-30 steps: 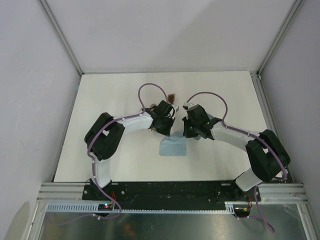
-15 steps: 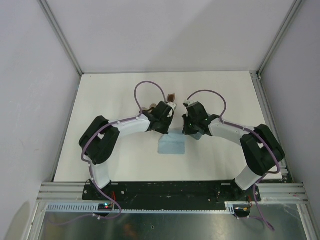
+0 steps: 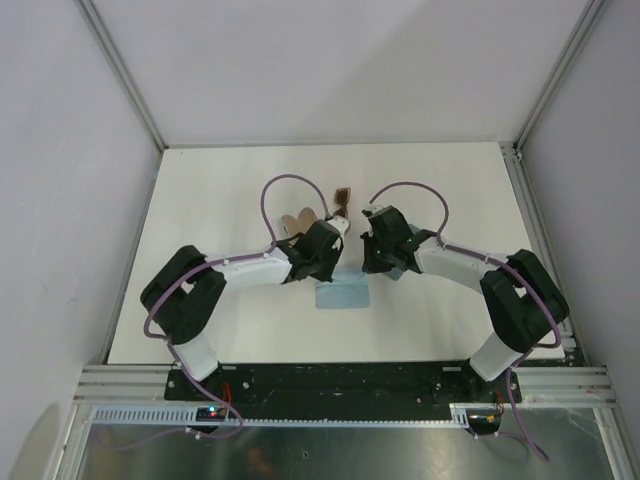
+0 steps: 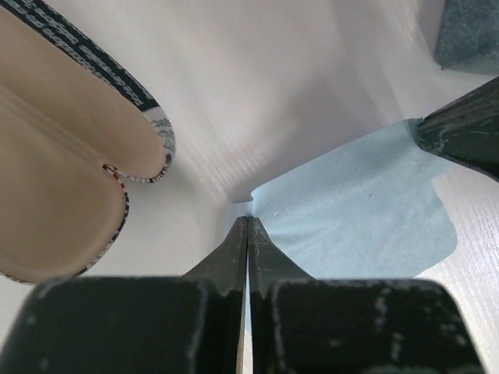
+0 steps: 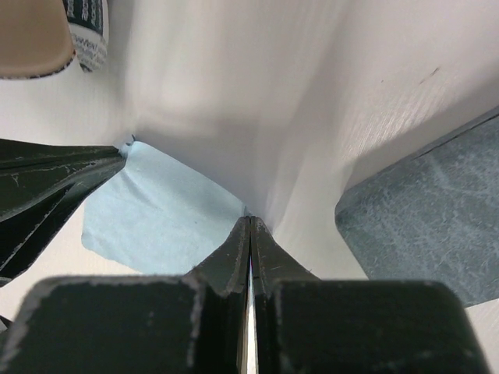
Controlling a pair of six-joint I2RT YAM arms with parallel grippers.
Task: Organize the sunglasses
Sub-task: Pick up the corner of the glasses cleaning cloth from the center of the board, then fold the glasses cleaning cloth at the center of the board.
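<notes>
The left pincer [image 4: 248, 226] and right pincer [image 5: 249, 226] each pinched a cloth [image 4: 359, 218] corner (thin holds); uneven pulling could slip one free. The amber sunglasses [image 3: 343, 197] lay just beyond the left pincer.

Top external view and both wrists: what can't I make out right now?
Sunglasses: partly hidden behind the left pincer in the top view.
Open case: cut off by the left wrist view's left edge.
Grey-blue case: cut off by the right wrist view's right edge.
Cloth: far part hidden under both arms in the top view.
</notes>
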